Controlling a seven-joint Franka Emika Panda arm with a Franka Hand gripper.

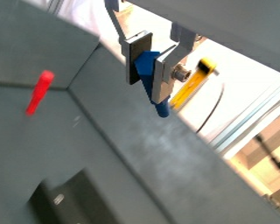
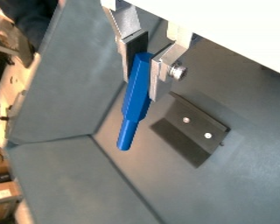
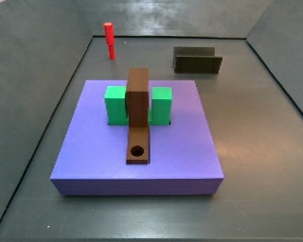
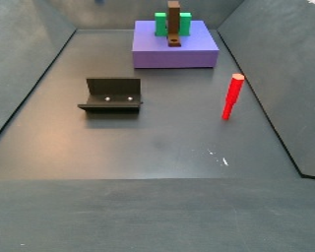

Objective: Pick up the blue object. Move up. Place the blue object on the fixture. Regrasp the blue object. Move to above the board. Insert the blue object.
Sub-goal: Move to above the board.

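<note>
Wrist views are both showing the gripper (image 2: 149,61) up in the air, w/ its silver fingers (image 1: 140,45) pinching the top end of the blue object (image 2: 134,101). The blue stick is hanging down from the jaws, free end pointing at the grey floor, not touching anything. In a wrist view the fixture (image 2: 192,130) is lying on the floor near the stick's lower end, two pale screws showing on its plate. In a wrist view the red peg (image 1: 39,92) is standing on the floor, well apart from the gripper (image 1: 154,66); a dark edge of the fixture (image 1: 63,199) is peeking in at the frame's corner.

Side views aren't showing the gripper at all, just a bit of the blue stick's tip at the top edge of one. In both side views the fixture (image 3: 199,60) is sitting on bare floor, apart from the purple slab (image 3: 103,156). The board (image 3: 139,113) is lying lengthwise on the slab, running btwn the green blocks (image 3: 117,104), its round hole at the near end in that view. The red peg (image 4: 232,96) is standing upright on the floor, apart from both slab and fixture.
</note>
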